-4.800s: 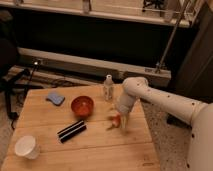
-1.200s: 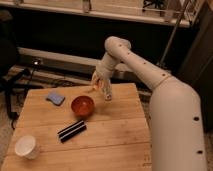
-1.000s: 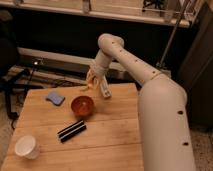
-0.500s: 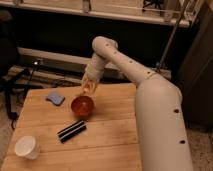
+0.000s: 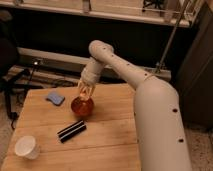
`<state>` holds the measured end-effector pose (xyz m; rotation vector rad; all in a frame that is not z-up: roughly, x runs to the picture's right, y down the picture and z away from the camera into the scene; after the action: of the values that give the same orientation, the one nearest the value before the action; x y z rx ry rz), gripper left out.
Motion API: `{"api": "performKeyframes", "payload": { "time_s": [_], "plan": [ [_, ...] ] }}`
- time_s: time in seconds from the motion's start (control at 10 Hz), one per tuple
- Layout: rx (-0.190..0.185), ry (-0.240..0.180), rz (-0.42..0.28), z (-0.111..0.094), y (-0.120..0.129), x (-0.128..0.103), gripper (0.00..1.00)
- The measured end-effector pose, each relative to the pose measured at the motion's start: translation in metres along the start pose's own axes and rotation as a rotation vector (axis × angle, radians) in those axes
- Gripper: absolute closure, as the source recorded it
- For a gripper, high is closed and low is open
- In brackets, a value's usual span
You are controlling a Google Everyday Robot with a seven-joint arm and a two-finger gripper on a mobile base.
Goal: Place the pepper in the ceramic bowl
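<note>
One gripper [image 5: 85, 91] just above the ceramic bowl [image 5: 83, 111], jaws tight around the pepper [image 5: 81, 95].

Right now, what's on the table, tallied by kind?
Bowls: 1, ceramic bowl
Cups: 1, white cup
Bars: 1, black bar
Pads: 1, blue pad
Total: 4
Pincer hangs just above the ceramic bowl; pepper not clearly visible, not counted.
</note>
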<state>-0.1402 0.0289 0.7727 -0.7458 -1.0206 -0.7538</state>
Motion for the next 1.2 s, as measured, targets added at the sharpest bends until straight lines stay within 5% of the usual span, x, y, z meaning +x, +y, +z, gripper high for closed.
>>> {"api": "performKeyframes", "payload": {
  "time_s": [0.5, 1.2],
  "plan": [
    [-0.076, -0.191, -0.067, 0.033, -0.011, -0.026, 0.99],
    [-0.081, -0.198, -0.065, 0.031, -0.008, -0.026, 0.96]
  ]
}}
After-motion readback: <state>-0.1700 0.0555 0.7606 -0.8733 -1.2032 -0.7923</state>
